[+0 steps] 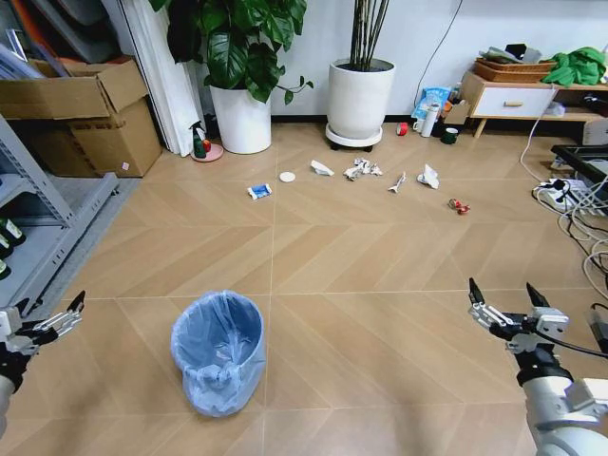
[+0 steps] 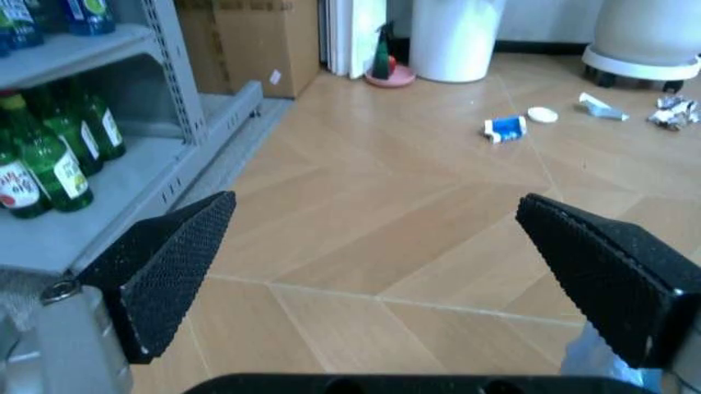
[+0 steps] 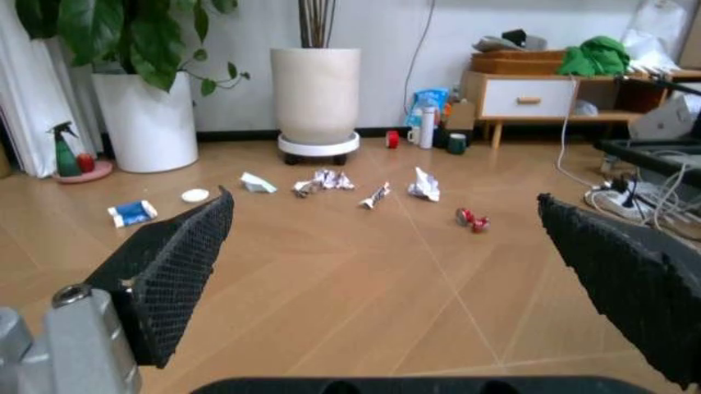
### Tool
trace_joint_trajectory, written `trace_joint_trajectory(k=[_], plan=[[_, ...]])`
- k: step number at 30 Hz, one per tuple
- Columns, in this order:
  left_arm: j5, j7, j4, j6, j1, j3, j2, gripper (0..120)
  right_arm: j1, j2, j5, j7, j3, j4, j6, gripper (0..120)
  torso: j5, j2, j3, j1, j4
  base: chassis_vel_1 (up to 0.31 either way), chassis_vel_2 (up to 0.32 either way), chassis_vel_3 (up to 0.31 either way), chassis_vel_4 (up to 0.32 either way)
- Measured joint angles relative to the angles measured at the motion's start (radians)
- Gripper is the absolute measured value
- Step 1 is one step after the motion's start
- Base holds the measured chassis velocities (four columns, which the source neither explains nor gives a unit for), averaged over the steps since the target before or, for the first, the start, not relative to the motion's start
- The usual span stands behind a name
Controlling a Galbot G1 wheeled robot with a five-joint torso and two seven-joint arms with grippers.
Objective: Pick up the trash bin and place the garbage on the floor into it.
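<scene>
Both arms hang low at the near edges of the head view. The left gripper [image 1: 59, 321] sits at the left edge, its fingers spread wide and holding nothing. The right gripper [image 1: 506, 296] sits at the right, also spread wide and empty.

One bin [image 1: 218, 351] stands upright on the floor [image 1: 361, 285], between the grippers and nearer the left one, touching neither.

Seven pieces of garbage lie in a loose row well beyond the bin: a blue-white packet [image 1: 258, 191], a white disc [image 1: 287, 177], four pale paper scraps and wads, and a red wrapper [image 1: 459, 205].

Open floor lies between bin and litter. A metal shelf [image 1: 43, 214] bounds the left, cables [image 1: 579, 214] the right, two plant pots the far side.
</scene>
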Motion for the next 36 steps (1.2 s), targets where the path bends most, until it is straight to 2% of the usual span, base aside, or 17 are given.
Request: trace_joint_trajectory(k=[6,21,25,26,29,30,31,32,33,36], plan=[[0.022,0.001,-0.012,0.008,0.001,0.015,-0.027,100,-0.012,0.026,-0.009,-0.003,-0.006,0.0,0.003,100,0.0001,0.0,0.0,0.0,0.0,0.0,0.0,0.0,0.0],[-0.012,0.002,-0.024,0.033,0.011,0.0,0.003,100,-0.013,0.055,-0.032,-0.013,-0.018,0.011,-0.009,100,0.0003,0.0,0.0,0.0,0.0,0.0,0.0,0.0,0.0],[-0.031,-0.023,-0.069,0.106,0.019,0.025,0.012,100,-0.006,0.052,-0.031,-0.017,-0.015,-0.002,-0.006,100,0.0,0.0,0.0,0.0,0.0,0.0,0.0,0.0,0.0],[-0.038,-0.052,-0.102,0.152,0.021,0.047,0.013,100,0.005,0.049,-0.028,-0.018,-0.011,-0.017,-0.004,100,0.0003,0.0,0.0,0.0,0.0,0.0,0.0,0.0,0.0],[-0.04,-0.059,-0.109,0.162,0.021,0.053,0.013,100,0.008,0.048,-0.026,-0.018,-0.011,-0.022,-0.004,100,0.0003,0.0,0.0,0.0,0.0,0.0,0.0,0.0,0.0],[-0.061,-0.114,-0.147,0.248,-0.006,0.109,0.011,100,0.029,0.041,-0.018,-0.018,-0.012,-0.054,-0.003,100,0.0005,0.0,0.0,0.0,0.0001,0.0,0.0,0.0,0.0],[-0.073,-0.13,-0.151,0.272,-0.015,0.125,0.011,100,0.034,0.039,-0.016,-0.018,-0.014,-0.06,-0.003,100,0.0004,0.0,0.0,0.0,-0.0001,0.0,0.0,0.0,0.0],[-0.11,-0.172,-0.157,0.331,-0.033,0.161,0.015,100,0.042,0.033,-0.015,-0.018,-0.021,-0.073,-0.005,100,0.0,0.0,0.0,0.0,0.0,0.0,0.0,0.0,0.0],[-0.11,-0.172,-0.157,0.331,-0.033,0.161,0.015,100,0.042,0.033,-0.015,-0.018,-0.021,-0.073,-0.005,100,0.0,0.0,0.0,0.0,0.0,0.0,0.0,0.0,0.0],[-0.21,-0.265,-0.145,0.417,-0.055,0.22,0.052,100,0.054,0.021,-0.015,-0.018,-0.038,-0.096,-0.009,100,0.0003,0.0,0.0,0.0,0.0,0.0,0.0,0.0,0.0]])
